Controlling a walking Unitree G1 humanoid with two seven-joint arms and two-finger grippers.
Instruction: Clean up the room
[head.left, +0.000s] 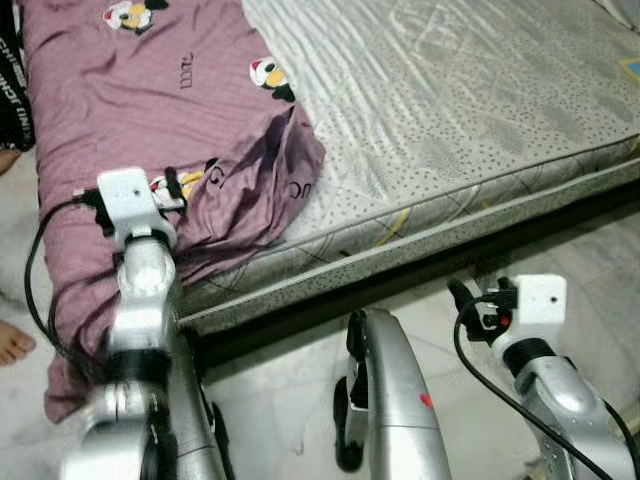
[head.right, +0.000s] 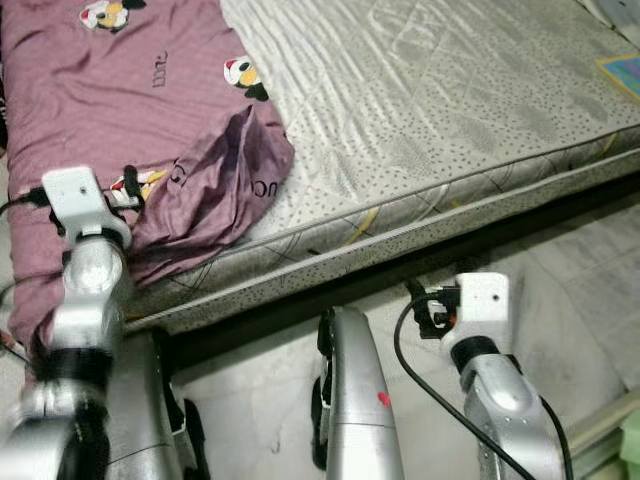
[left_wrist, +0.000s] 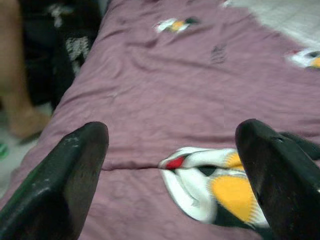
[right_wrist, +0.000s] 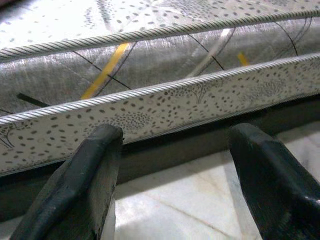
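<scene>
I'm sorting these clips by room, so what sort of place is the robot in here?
Most likely a bedroom. A grey patterned mattress lies on a low dark bed frame above a pale marble floor, and a purple cartoon-print sheet is spread partway over it, under the open left gripper.

This is a bedroom in a home. A wide mattress with a grey quilted, speckled cover and corded edging lies on a second, thinner layer of the same fabric, set low over a dark base just above the floor. A mauve bedsheet printed with cartoon penguin figures is spread over the robot's left part of the bed, rumpled and folded back at one corner, its edge hanging down toward the floor. The floor is pale marble-like tile. A person's bare foot rests on the tile beside the bed.
</scene>
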